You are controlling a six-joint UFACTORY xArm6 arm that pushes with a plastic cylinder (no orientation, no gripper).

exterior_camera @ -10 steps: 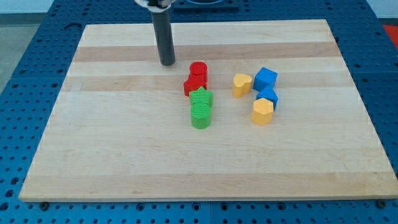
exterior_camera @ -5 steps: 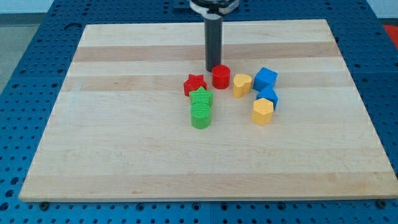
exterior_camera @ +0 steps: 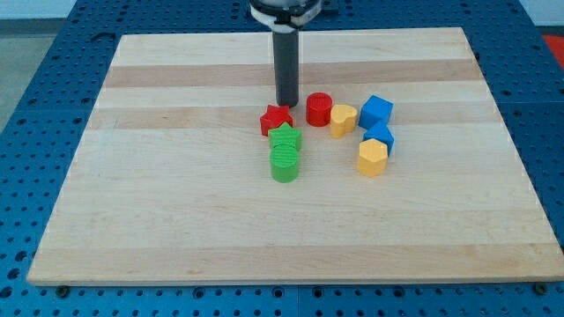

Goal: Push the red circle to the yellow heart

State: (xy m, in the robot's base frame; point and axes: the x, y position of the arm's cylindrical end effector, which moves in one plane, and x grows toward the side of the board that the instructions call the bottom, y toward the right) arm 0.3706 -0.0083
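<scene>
My tip sits just above the red star, toward the view's top, and just left of the red circle; no gripper on this rig, just a rod; red circle touches the yellow heart on its left side; blue cube right of the heart; another blue block and yellow hexagon below; green star and green circle stacked in line under the red star; all on the wooden board.

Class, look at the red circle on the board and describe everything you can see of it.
The red circle is a short, upright cylinder, plain matte red, with a flat round top. It stands on the wooden board near the middle. Its right side touches, or nearly touches, the yellow heart. The red star lies apart on its left. My tip is just to its left, not touching it.
</scene>
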